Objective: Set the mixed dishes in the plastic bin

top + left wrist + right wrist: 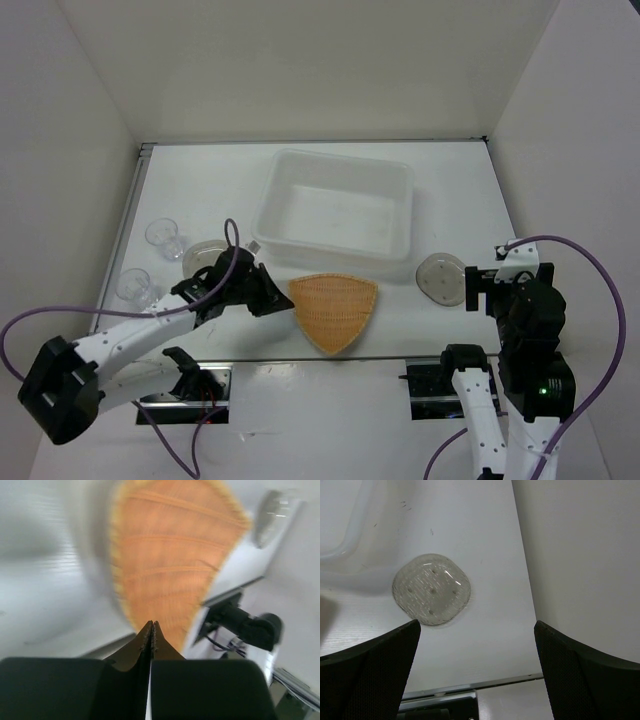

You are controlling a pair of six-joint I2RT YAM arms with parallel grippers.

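The orange ribbed plate (pixel 335 310) lies flat in front of the translucent plastic bin (pixel 300 170), which holds nothing. My left gripper (pixel 283 298) is shut, its tips at the plate's left rim. In the left wrist view the closed gripper (pixel 152 625) points at the blurred plate (pixel 170 555), with nothing visible between the jaws. One grey-brown saucer (pixel 440 277) lies right of the plate. My right gripper (pixel 480 285) is open just right of it. The right wrist view shows that saucer (pixel 431 588) beyond the spread gripper (pixel 477 630). The other saucer (pixel 203 250) is partly hidden by my left arm. Two clear glass cups (pixel 164 237) (pixel 133 285) stand at the left.
White walls enclose the table on the left, back and right. A metal strip (pixel 300 362) runs along the near edge by the arm bases. The bin's corner (pixel 340 530) shows at the upper left of the right wrist view. The right saucer (pixel 275 515) shows in the left wrist view.
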